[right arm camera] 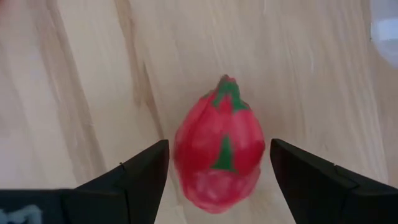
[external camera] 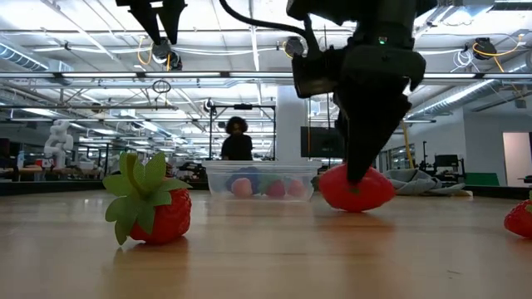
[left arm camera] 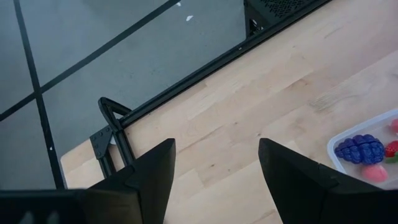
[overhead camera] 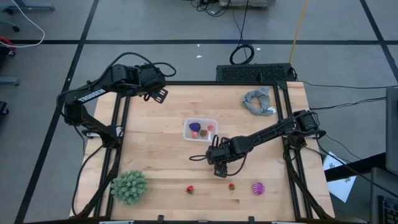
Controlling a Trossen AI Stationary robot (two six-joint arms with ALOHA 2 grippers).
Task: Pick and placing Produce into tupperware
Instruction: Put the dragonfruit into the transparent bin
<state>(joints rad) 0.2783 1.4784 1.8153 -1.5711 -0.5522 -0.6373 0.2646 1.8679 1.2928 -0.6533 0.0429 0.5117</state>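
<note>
Strawberries sit nearest along the front strip of the wooden worktop (overhead camera: 155,137): one toy strawberry (overhead camera: 190,189) with green leaves, and a second strawberry (overhead camera: 231,186) a little to its right. A magenta spiky ball (overhead camera: 258,188) lies farther right in the same row, and a much larger green spiky ball (overhead camera: 129,186) rests near the front left corner.

Just behind that row, the right end effector (overhead camera: 220,169) reaches down to the worktop on an arm stretching in from the right edge. Its fingers (right arm camera: 140,180) are spread apart, one on each side of a red toy fruit with green markings (right arm camera: 219,157); the fruit lies on the wood between them with a gap on both sides, so nothing is gripped. In the low view the same red fruit (external camera: 357,189) rests on the surface under the dark end effector.

Behind it, near the middle of the worktop, stands the clear tupperware (overhead camera: 212,122), holding a purple fruit (overhead camera: 194,127), a pink piece (overhead camera: 196,134) and a red piece (overhead camera: 203,132).

Farther back, a grey cloth (overhead camera: 259,102) lies crumpled near the far right corner. The left end effector (overhead camera: 159,95) hangs above the far left part of the worktop, its fingers (left arm camera: 149,177) parted and holding nothing.

Beyond the worktop, a person (external camera: 237,139) stands in the room.
</note>
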